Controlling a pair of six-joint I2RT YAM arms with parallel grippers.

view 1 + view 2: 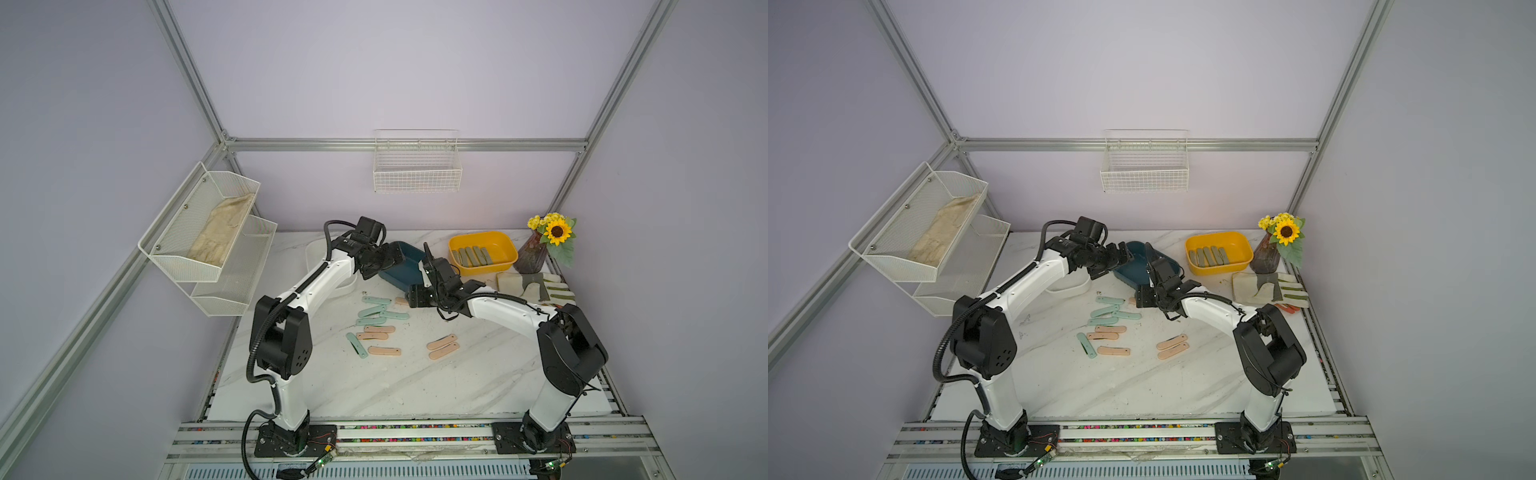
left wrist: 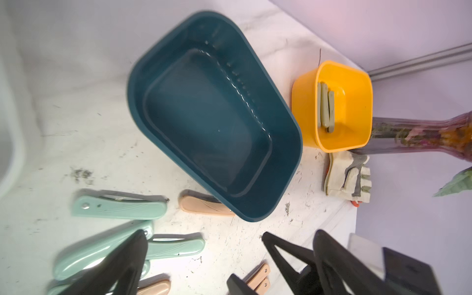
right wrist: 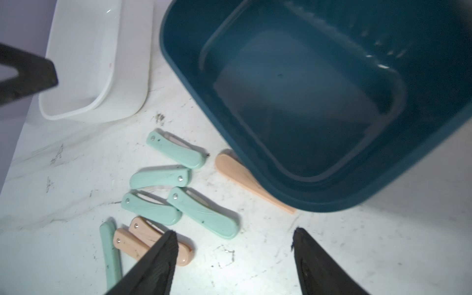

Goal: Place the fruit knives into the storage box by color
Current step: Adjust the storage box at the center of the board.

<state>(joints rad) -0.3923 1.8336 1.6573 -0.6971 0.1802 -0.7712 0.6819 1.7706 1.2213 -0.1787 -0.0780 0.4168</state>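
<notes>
- The right end effector, spread and empty, hovered over the worktop; just ahead, a peach knife lay partly under the blue box, so a grab might shift the box.
- The left end effector, spread and empty, sat close enough to collide.

You are looking into a small booth with pale purple walls. Silver metal bars run up the corners and across the back. A white wire basket hangs on the back wall. On the left wall you see a white mesh shelf with two trays, and a pale cloth glove lies in the top tray. The table top is white stone with grey streaks and small dark marks. A dark vase with a sunflower stands in the far right corner. The light is soft and even.
</notes>
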